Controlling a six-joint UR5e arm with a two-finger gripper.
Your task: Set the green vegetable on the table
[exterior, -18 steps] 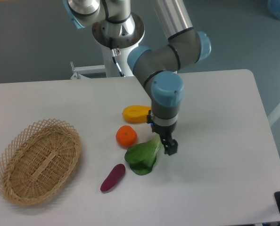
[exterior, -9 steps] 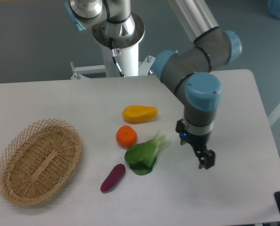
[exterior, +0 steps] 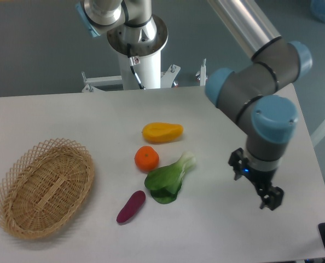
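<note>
The green vegetable [exterior: 168, 178], with dark green leaves and a pale stem end, lies flat on the white table [exterior: 69, 115], just right of and below the orange [exterior: 146, 158]. My gripper [exterior: 271, 198] hangs well to the right of the vegetable, apart from it and near the table's right side. It holds nothing. Its fingers are spread wide apart.
A yellow-orange fruit piece [exterior: 162, 132] lies behind the orange. A small purple eggplant-like piece [exterior: 131, 206] lies left of and below the vegetable. A woven wicker basket [exterior: 42, 186] stands at the left. The robot's base column [exterior: 138, 49] stands at the back edge.
My gripper has left the green vegetable and moved to the right, away from it. The vegetable stays lying on the table where it was.
</note>
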